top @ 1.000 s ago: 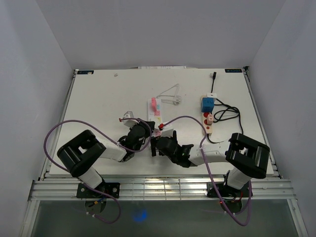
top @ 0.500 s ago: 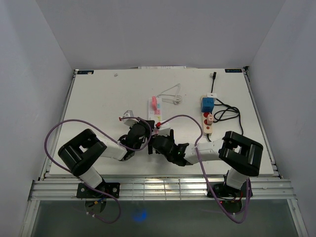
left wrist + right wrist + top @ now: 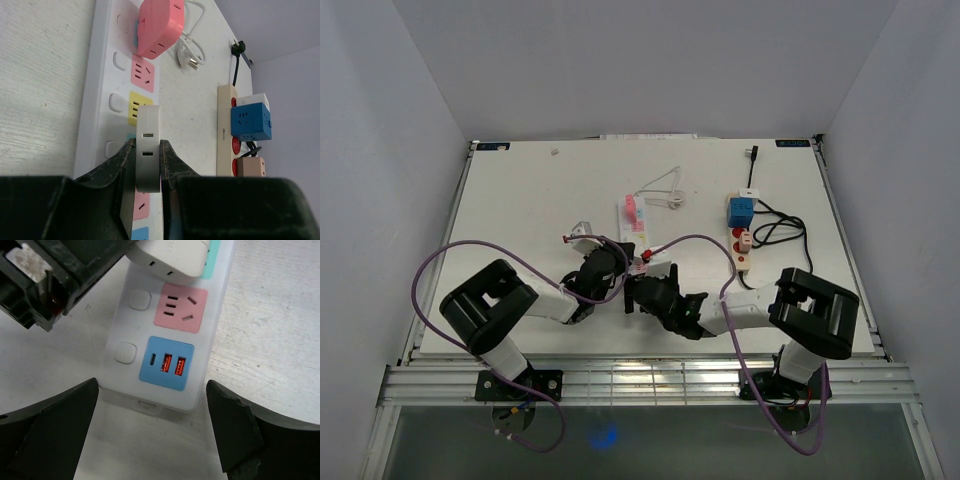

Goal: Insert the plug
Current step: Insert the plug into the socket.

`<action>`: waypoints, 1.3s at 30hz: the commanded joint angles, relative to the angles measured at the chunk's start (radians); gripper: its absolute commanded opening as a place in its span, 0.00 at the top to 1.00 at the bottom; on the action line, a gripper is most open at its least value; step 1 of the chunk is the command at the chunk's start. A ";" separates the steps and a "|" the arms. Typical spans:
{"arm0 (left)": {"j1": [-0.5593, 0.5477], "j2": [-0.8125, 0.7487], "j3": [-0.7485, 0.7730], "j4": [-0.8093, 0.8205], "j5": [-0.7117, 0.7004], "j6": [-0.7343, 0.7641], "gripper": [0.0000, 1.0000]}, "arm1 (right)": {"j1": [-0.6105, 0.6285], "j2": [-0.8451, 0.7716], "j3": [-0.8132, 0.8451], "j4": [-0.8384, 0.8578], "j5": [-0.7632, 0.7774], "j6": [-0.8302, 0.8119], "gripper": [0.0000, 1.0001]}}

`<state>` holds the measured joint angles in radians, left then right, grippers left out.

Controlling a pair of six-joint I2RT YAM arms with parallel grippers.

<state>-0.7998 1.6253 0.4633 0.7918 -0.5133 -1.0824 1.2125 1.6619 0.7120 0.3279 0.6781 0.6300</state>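
At table centre, right gripper (image 3: pixel 151 390) spread wide, empty, straddling white power strip (image 3: pixel 131 330) near end. Just past it at 12 o'clock, left gripper (image 3: pixel 148 150) clamped on white plug (image 3: pixel 148 122) at strip's teal socket. Pink adapter (image 3: pixel 159 25) farther along, 12 o'clock.

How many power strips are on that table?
2. A white strip lies in the middle, with a pink adapter on it; a beige strip lies to its right, carrying a blue cube. None looks hidden.
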 commanded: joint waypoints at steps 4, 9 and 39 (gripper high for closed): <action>0.005 0.048 -0.031 -0.253 0.055 0.061 1.00 | -0.019 -0.111 -0.072 0.036 0.031 -0.036 0.09; 0.004 0.050 -0.023 -0.256 0.064 0.058 1.00 | -0.031 -0.134 -0.094 0.077 -0.040 -0.093 0.05; 0.094 0.133 -0.083 -0.085 0.196 0.036 1.00 | -0.393 -0.291 -0.019 0.149 -0.459 -0.227 0.45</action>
<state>-0.7216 1.6909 0.4469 0.9207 -0.3634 -1.1107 0.8310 1.3384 0.6395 0.4229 0.3138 0.4301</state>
